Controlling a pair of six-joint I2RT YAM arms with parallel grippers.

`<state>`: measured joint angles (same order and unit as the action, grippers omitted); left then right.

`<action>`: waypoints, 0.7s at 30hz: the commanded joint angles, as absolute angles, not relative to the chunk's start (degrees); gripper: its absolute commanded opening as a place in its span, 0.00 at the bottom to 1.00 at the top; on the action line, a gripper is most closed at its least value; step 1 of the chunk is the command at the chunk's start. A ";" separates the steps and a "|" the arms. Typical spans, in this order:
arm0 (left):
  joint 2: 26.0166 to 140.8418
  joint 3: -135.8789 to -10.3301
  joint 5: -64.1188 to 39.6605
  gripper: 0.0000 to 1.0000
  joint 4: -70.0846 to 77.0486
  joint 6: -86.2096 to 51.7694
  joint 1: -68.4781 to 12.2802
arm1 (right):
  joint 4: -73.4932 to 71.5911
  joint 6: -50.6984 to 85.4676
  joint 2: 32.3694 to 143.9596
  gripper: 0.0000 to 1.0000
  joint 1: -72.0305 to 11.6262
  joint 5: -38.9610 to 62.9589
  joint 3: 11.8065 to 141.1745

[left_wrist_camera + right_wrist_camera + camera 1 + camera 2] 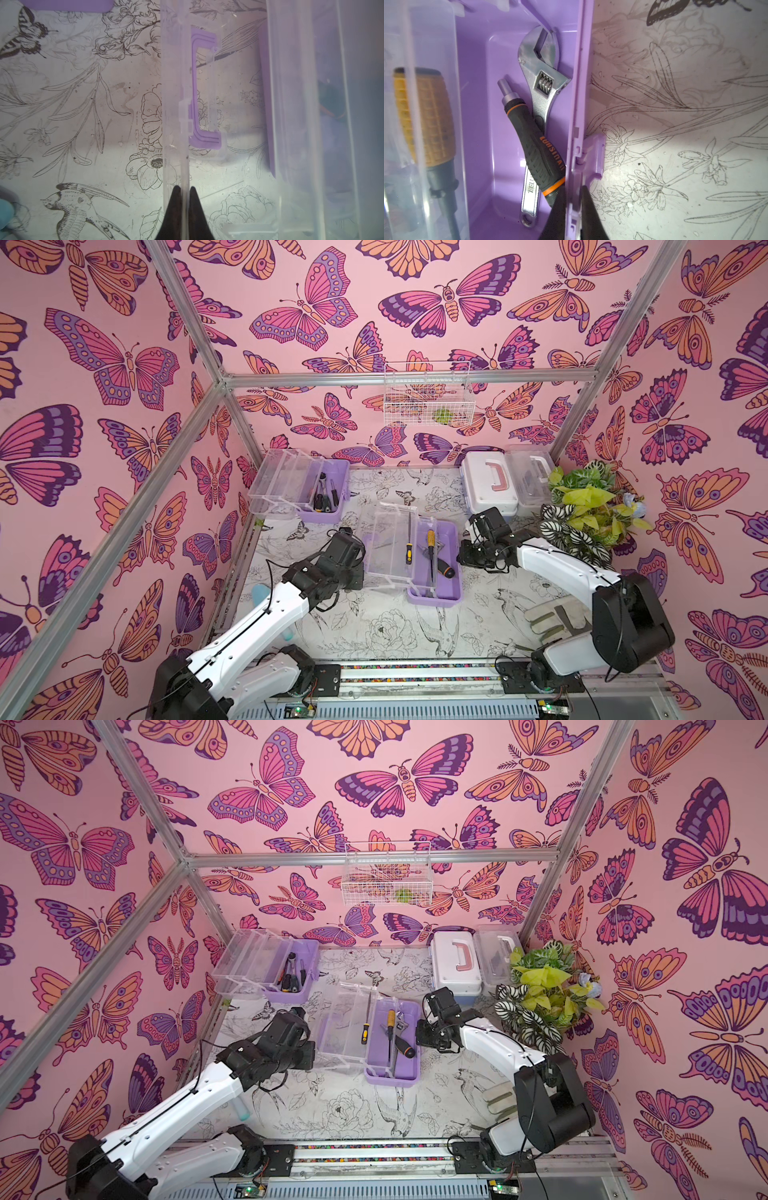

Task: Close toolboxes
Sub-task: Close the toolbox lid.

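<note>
Within butterfly-papered walls, on the flower-printed table [374, 635], the purple toolbox [441, 593] is found open between the two arms. The left gripper [184, 188] is clenched on the free edge of its clear lid [176, 83]. The right gripper [572, 188] is clamped on the base wall, just short of the latch [593, 158]. The lid should be swung over about its hinge while the base is pinned. Both pinches are shown only by the wrist views. That the second purple toolbox [328, 493], beyond the left gripper, is also open is shown only in both top views.
</note>
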<state>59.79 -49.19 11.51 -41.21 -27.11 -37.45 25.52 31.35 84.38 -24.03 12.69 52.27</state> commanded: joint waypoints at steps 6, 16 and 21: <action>62.23 -57.10 12.09 0.00 -38.20 -23.60 -48.05 | 22.91 31.16 85.60 0.02 -25.50 16.10 52.46; 68.13 -61.45 21.96 0.00 -41.98 -22.20 -53.96 | 28.45 29.67 85.69 0.00 -29.23 8.91 56.11; 69.57 -63.59 22.76 0.00 -42.03 -20.70 -56.46 | 27.62 30.06 86.71 0.00 -30.25 10.02 56.84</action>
